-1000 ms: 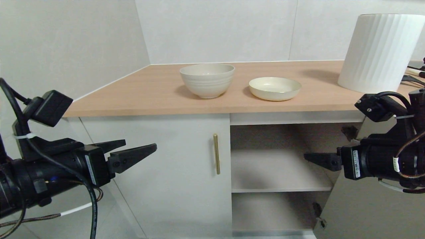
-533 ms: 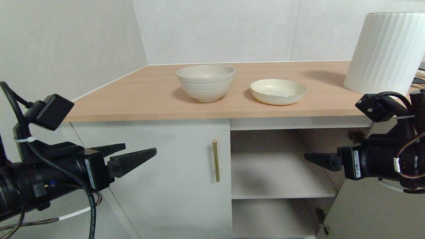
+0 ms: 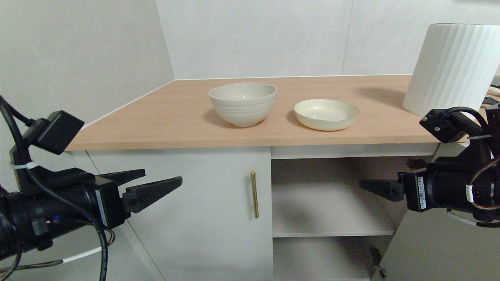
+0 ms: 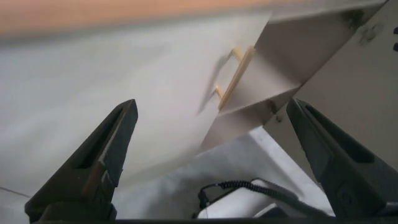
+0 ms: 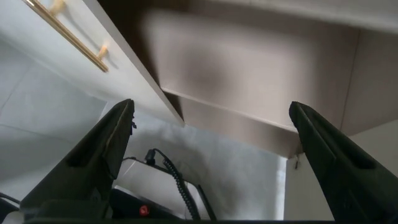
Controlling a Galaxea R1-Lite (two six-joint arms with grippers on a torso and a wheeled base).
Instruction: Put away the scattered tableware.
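Only the head camera is shifting: the bowl [image 3: 243, 103] and dish [image 3: 326, 114] are sitting by the tabletop's [image 3: 175, 117] front edge, while the left gripper [image 3: 163, 175] and right gripper [image 5: 211, 107] are hanging below it, jaws spread and empty, so nothing is getting stored yet.

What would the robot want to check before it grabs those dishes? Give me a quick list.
1. Left gripper open, empty: ok.
2. Right gripper open, empty: ok.
3. Bowl upright on the countertop, nothing touching it: ok.
4. Shallow dish beside it, apart from it: ok.
5. Cabinet shelf exposed, its door swung open: ok.
6. Bowl's inside bottom hidden: cannot tell whether empty.
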